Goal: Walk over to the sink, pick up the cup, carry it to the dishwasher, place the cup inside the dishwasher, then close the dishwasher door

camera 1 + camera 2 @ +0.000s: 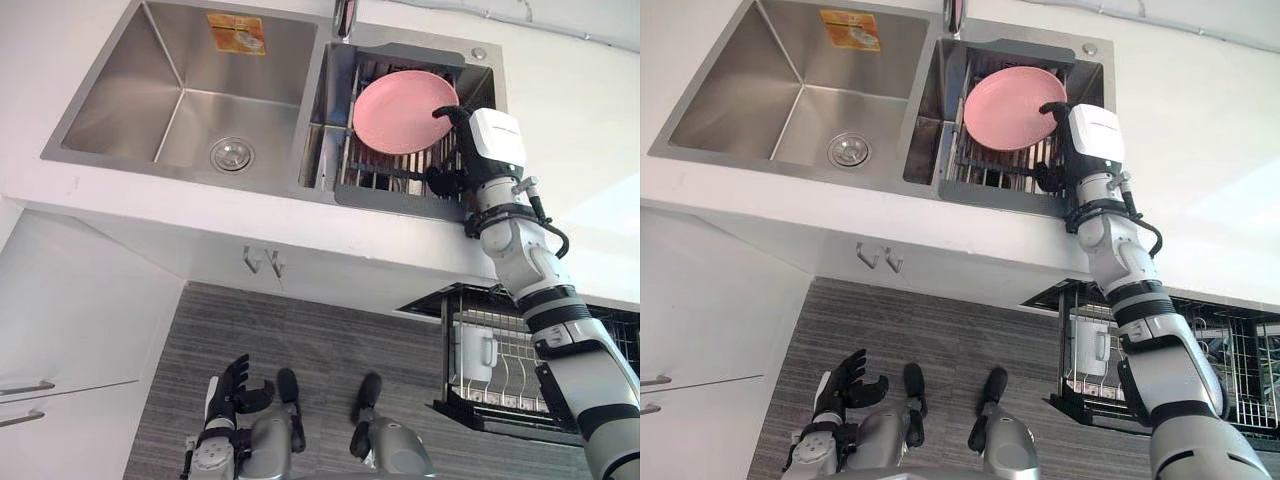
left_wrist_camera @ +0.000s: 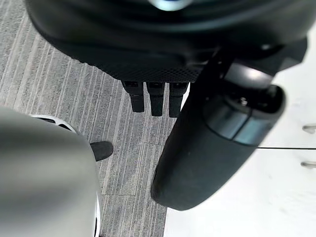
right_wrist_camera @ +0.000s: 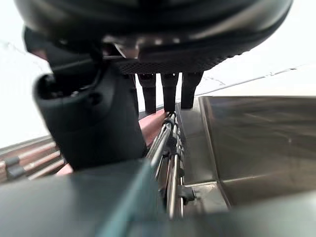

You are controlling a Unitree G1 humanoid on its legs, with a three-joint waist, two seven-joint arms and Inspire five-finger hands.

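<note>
A white cup [image 1: 477, 350] stands in the pulled-out dishwasher rack [image 1: 520, 385] low at the right, below the counter. My right hand [image 1: 460, 124] reaches over the sink's right basin. A bent finger reaches over the right edge of a pink plate [image 1: 398, 110], and the hand holds nothing. The thumb [image 3: 94, 118] stands apart beside the rack wires. My left hand [image 1: 228, 390] hangs low over the floor, its fingers [image 2: 155, 98] relaxed and open.
The steel sink's left basin [image 1: 200, 100] holds nothing but its drain. A faucet [image 1: 344, 15] stands between the basins. White cabinet fronts with handles [image 1: 25, 388] are at the lower left. Two cabinet door handles are under the counter edge. Grey striped floor lies below.
</note>
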